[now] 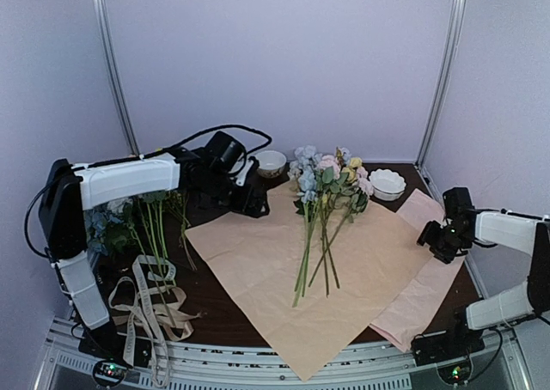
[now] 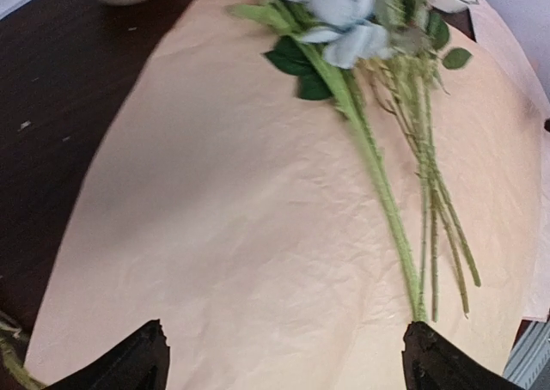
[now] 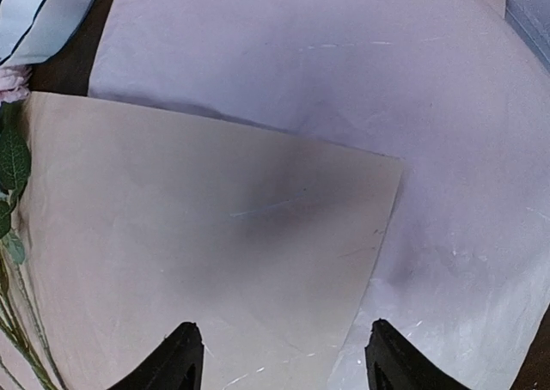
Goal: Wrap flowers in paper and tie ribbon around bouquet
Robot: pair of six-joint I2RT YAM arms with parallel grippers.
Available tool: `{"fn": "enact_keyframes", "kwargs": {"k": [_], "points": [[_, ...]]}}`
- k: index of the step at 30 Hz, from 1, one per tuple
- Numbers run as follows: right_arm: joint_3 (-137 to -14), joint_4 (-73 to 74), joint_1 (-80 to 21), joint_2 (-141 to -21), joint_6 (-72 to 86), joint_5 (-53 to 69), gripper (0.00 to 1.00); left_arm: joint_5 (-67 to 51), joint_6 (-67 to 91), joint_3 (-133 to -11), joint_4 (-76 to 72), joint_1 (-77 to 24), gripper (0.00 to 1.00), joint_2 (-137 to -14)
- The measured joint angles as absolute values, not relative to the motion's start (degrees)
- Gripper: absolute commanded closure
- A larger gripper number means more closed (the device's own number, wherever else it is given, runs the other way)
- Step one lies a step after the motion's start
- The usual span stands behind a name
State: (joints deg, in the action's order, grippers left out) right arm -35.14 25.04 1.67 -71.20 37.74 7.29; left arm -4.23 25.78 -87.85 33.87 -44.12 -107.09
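- The left pincer is seen with its fingers wide apart and nothing between them, held well above the paper.
- The flowers are laid ahead of it and to its right, blooms farthest off, stem ends just ahead of its right finger. They are judged to be set across the sheet so that a corner can be folded over them.
- The paper is spread flat, peach face up. Its edge runs off to the left of this pincer, with bare table beyond, so room is left there for a finger to be slid under.
- The right pincer is likewise parted and empty. The paper's edge runs up between its fingers to a corner just ahead, lapped over the pink sheet.
- The ribbon is heaped well behind the left pincer, near that arm's base, probably kept aside until the wrap is made. No bouquet is formed yet.
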Motion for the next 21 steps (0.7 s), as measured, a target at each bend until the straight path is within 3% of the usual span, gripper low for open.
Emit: {"fn": "enact_keyframes", "kwargs": {"k": [4,8,17,21], "points": [[-33.9,22.7,5.3,-73.2,38.7,8.8,0.33,-4.3,26.1,-78.8,31.8,-33.2,0.02,-101.2],[-33.7,20.1,7.2,-77.1,39.2,10.8,0.35,-2.9,26.5,-72.5,31.0,-23.8,0.02,-103.6],[-34.9,12.2,7.7,-81.4,38.7,18.9,0.43,-2.1,26.7,-70.3,29.6,-22.2,0.04,-109.8],[-34.9,9.7,7.4,-82.9,38.8,24.1,0.51,-2.5,27.0,-69.7,27.4,-22.4,0.17,-109.8]]}}
